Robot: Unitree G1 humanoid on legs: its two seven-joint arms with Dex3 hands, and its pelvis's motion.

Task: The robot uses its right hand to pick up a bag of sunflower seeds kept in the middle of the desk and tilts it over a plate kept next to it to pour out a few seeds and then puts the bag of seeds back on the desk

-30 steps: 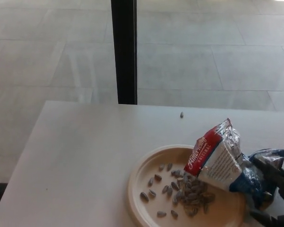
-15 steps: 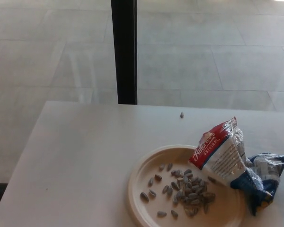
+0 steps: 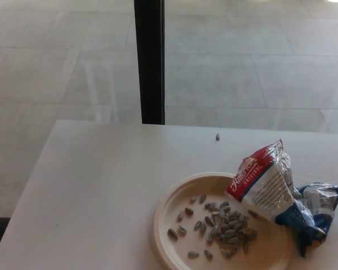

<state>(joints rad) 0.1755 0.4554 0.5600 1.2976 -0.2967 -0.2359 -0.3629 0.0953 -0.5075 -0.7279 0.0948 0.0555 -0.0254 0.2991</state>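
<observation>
Foil red-and-blue seed bag [image 3: 279, 194] rests partly on the cream round plate [image 3: 163, 216].
Neither hand visible; grip state unknown; task apparently complete.

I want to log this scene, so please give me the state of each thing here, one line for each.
Bag: lying on the desk, its open end over the plate's right rim, no hand on it.
Plate: upright on the desk, holding seeds.
Seeds: heaped and scattered in the plate.
Stray seed: alone on the desk, beyond the plate.
Desk: bears everything.
Hands: not in view.
</observation>
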